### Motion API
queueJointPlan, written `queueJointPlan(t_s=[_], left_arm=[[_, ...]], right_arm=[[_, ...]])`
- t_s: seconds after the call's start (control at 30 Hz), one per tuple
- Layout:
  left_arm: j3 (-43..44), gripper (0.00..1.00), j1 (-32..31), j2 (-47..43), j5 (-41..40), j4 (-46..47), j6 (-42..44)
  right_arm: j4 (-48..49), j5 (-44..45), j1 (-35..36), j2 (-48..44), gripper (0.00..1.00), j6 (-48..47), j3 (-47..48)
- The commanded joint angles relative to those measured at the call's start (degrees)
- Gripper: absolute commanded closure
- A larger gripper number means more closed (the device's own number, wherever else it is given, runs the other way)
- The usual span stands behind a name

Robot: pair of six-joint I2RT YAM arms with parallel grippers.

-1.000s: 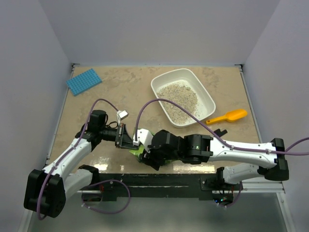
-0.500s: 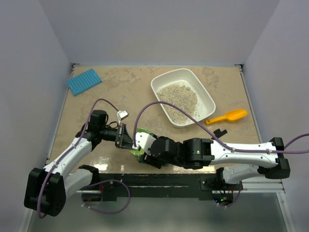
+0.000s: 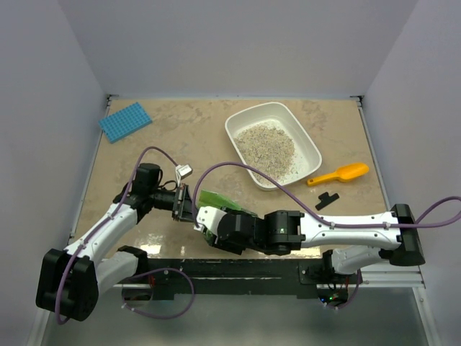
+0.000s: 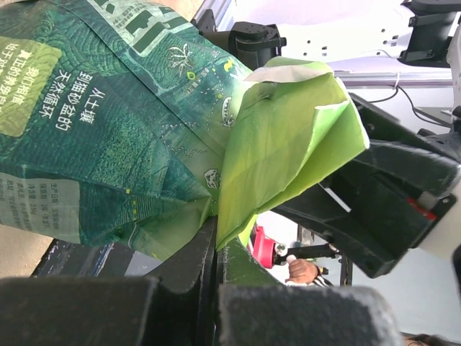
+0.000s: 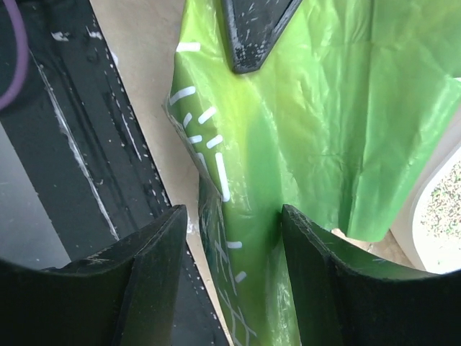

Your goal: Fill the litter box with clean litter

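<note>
Two arms meet well above the near edge of the beige stone-patterned worktop [image 3: 180, 137], just past the black metal base rail [image 3: 238, 268], with a glossy green printed plastic pouch [image 3: 215, 198] between them. The left gripper [image 3: 189, 205] is pinched together on a fold of the pouch; its wrist view shows the dark fingers [image 4: 180, 281] closed with the film caught in the seam. The right gripper [image 3: 205, 222] straddles the pouch from the other side. In its own view the fingers [image 5: 155, 245] stand apart with green film between them, and a sliver of background shows beside one, so whether they press on it cannot be told. That view also shows the rail below, on the near side.

The left wrist view shows the pouch's white lettering and paler inner fold. The top view shows what lies farther off. Bare worktop stretches beyond the pouch up to the white shallow plastic litter box with rounded corners [image 3: 313, 153], right of centre and set at an angle. Pale beige-grey granular clean litter [image 3: 266, 148] lies inside it. An orange-yellow plastic scoop [image 3: 338, 174] lies just beside its near right corner, with a small black clip [image 3: 326, 200] nearer. A flat blue gridded mat [image 3: 124, 121] sits at the far left corner, well apart, with open worktop between.
</note>
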Motion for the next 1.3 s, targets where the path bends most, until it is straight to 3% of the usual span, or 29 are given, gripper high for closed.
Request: queueJointPlan(t_s=[0.0, 0.13, 0.23, 0.37, 0.57, 0.6, 0.73, 0.83, 1.07, 1.27], left_arm=[[1.29, 1.0, -0.07, 0.57, -5.21, -1.96, 2.77], [1.64, 1.0, -0.07, 0.57, -5.12, -2.4, 2.95], [1.9, 1.0, -0.07, 0.48, -5.12, -2.58, 3.13], [2.6, 1.0, -0.16, 0.13, -4.68, -2.32, 3.3], [10.93, 0.96, -0.07, -0.31, -7.22, -8.8, 11.72], [12.61, 0.95, 0.02, -0.49, -9.06, -10.56, 15.05], [21.84, 0.76, 0.11, -5.04, -23.8, -17.42, 22.19], [25.02, 0.71, -0.07, -10.22, -30.06, -17.44, 26.93], [15.36, 0.65, -4.2, -19.64, -20.61, -7.78, 29.42], [17.19, 0.6, -11.21, -15.7, -18.3, -7.49, 33.43]], right_arm=[[1.27, -0.33, 0.29, 0.54, 0.43, -0.88, -0.32], [1.45, -2.0, 0.29, 2.65, 0.46, -1.32, -0.49], [1.1, -2.27, 0.29, 4.76, 0.64, -1.14, -0.31], [0.05, -5.33, 0.29, 6.61, 1.0, 0.08, 0.47], [-1.1, -9.04, 0.2, 8.1, 1.0, 2.89, 1.0], [-1.36, -8.95, 0.2, 7.93, 1.0, 3.34, 1.18], [-2.33, -9.91, -1.2, 5.74, 1.0, 5.36, 1.79], [-3.47, -11.4, -4.09, 3.19, 1.0, 6.68, 2.93], [-8.83, -17.46, -11.92, -0.33, 1.0, 8.87, 5.66], [-11.12, -21.25, -15.53, -3.58, 1.0, 10.28, 4.35]])
